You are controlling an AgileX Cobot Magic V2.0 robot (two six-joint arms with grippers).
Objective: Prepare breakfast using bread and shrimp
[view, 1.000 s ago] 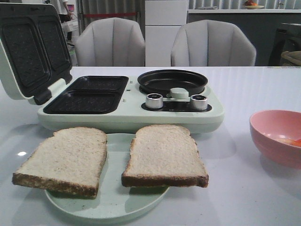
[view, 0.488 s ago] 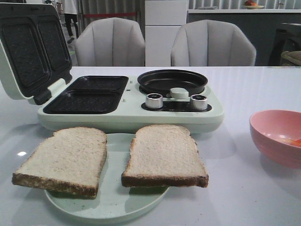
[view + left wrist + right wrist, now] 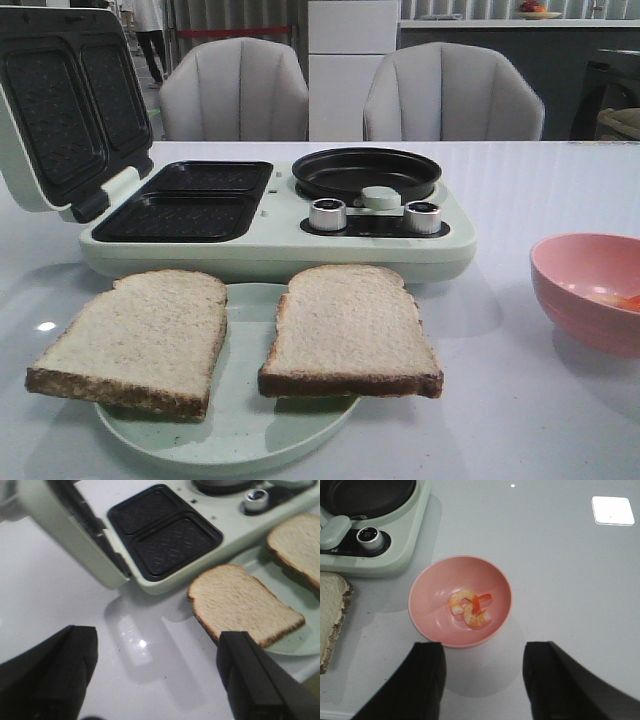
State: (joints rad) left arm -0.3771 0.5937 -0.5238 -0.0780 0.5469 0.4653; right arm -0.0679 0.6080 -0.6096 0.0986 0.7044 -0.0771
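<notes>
Two bread slices lie side by side on a pale green plate (image 3: 240,435): the left slice (image 3: 135,335) and the right slice (image 3: 348,328). Both also show in the left wrist view, the left slice (image 3: 240,602) and the right slice (image 3: 297,542). My left gripper (image 3: 157,672) is open and empty above bare table beside the left slice. Two shrimp (image 3: 470,609) lie in a pink bowl (image 3: 427,612), which also shows at the right in the front view (image 3: 590,290). My right gripper (image 3: 482,667) is open and empty just short of the bowl. Neither gripper shows in the front view.
A pale green breakfast maker (image 3: 270,240) stands behind the plate, its lid (image 3: 60,100) open at the left over two black grill wells (image 3: 185,200), with a round black pan (image 3: 365,172) and two knobs at its right. Two grey chairs stand beyond the table.
None on the table; only a person in the far background has shifted.
</notes>
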